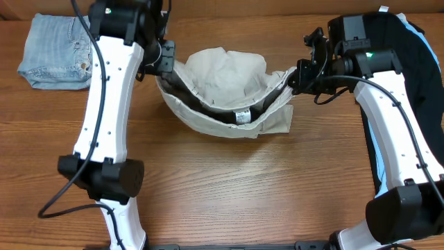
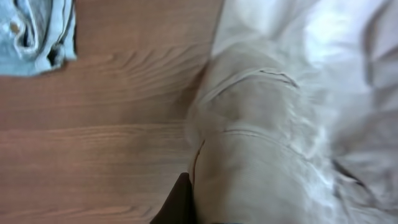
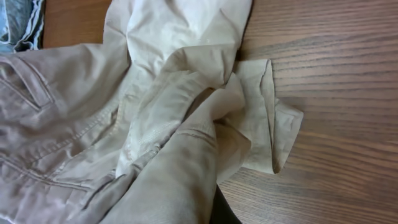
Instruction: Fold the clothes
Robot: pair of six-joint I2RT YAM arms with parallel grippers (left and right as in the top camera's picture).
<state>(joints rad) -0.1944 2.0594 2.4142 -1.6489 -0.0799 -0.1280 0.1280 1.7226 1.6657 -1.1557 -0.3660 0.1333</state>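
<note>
- Khaki shorts (image 1: 225,73) are slung between the two arms toward 12 o'clock from the middle of the table (image 1: 243,194). The waistband sags in a curve, with the white label (image 1: 242,116) at its 6 o'clock low point. Whether the lower edge touches the wood cannot be told.
- The left gripper (image 1: 166,61) is pinched closed on the waistband's 9 o'clock end. The right gripper (image 1: 295,75) is pinched closed on the 3 o'clock end, and a loose hem corner droops just below it.
- To do this step well, the two ends should probably be drawn evenly apart, toward 9 and 3 o'clock, until the sag goes. The cloth can then be laid flat before any fold.
- The bunched fabric at the centre could trap creases, and an uneven pull might slip a grip.
- The denim shorts (image 1: 52,52) at 10 o'clock and the dark garments (image 1: 416,42) at 2 o'clock lie well apart from the shorts and are best avoided.
</note>
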